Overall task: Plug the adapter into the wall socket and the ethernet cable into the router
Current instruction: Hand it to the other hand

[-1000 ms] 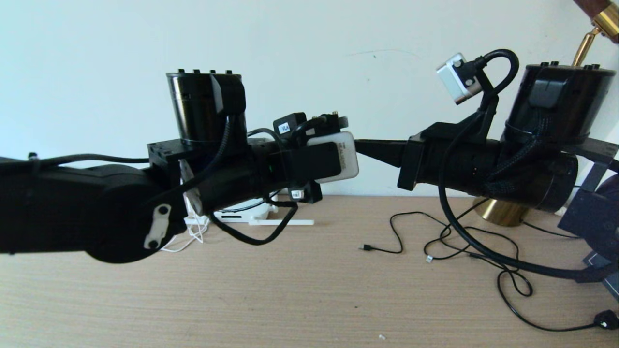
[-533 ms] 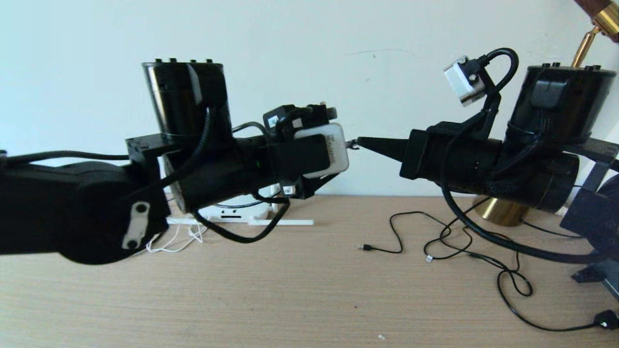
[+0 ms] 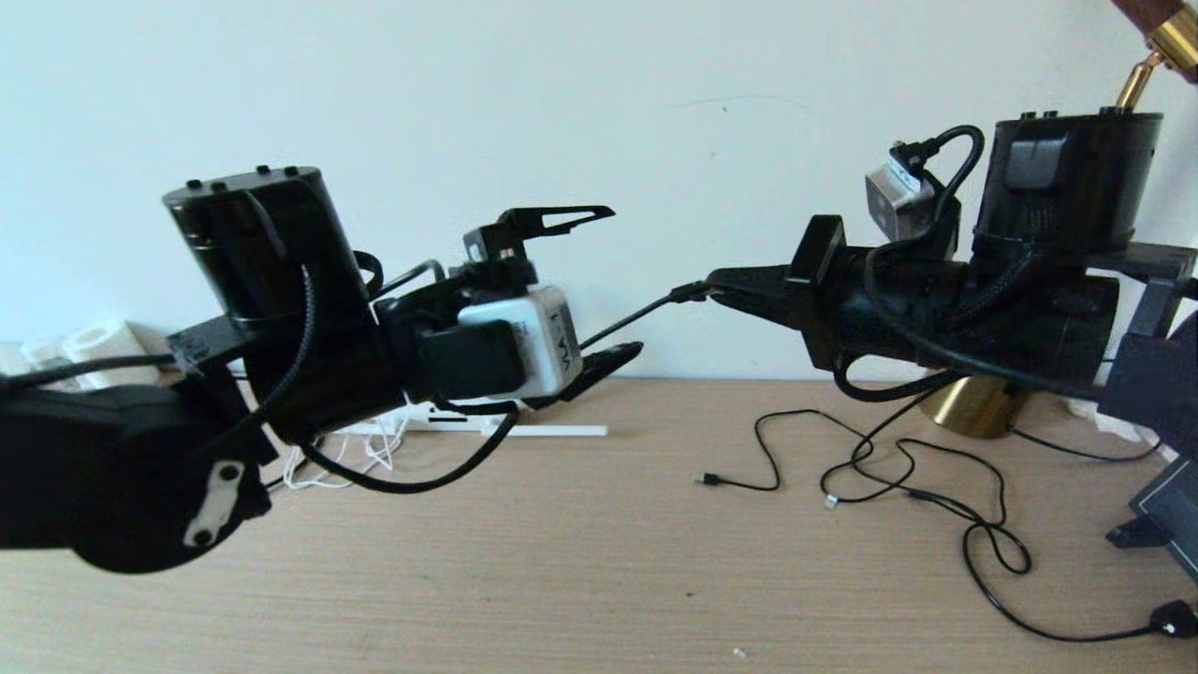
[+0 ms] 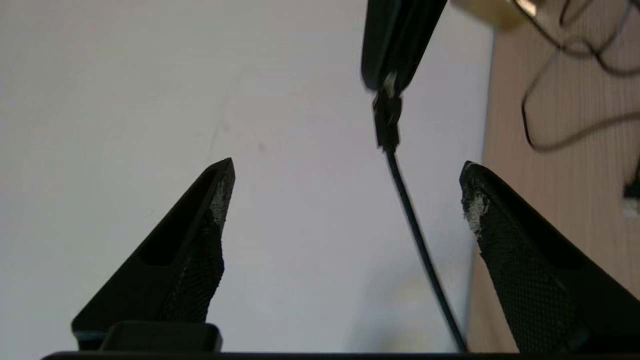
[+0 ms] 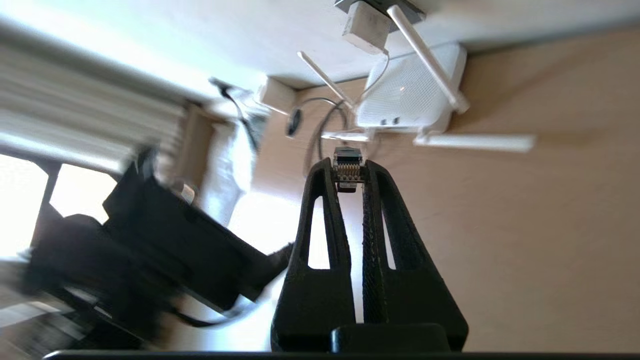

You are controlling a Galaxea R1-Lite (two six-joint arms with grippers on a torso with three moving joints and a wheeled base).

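Note:
My right gripper (image 3: 708, 284) (image 5: 348, 166) is shut on the ethernet cable's plug (image 5: 347, 169), held in the air above the table. The black ethernet cable (image 3: 627, 319) (image 4: 415, 225) runs from it down between the fingers of my left gripper (image 3: 627, 279) (image 4: 347, 167), which is open and touches nothing. The white router (image 5: 415, 95) lies by the wall with its antennas spread; in the head view my left arm hides most of it. The white adapter (image 5: 367, 26) sits against the dark grey wall socket (image 5: 382, 5), its thin white cord running to the router.
Thin black cables (image 3: 889, 468) lie looped on the right of the wooden table (image 3: 599, 580), ending in a black plug (image 3: 1175, 618). A brass lamp base (image 3: 969, 409) stands at the back right. White rolls (image 3: 94, 342) sit at the far left by the wall.
My left gripper has opened, let go of the cable and drawn back to the left and lower. The right gripper keeps the plug and has turned a little.

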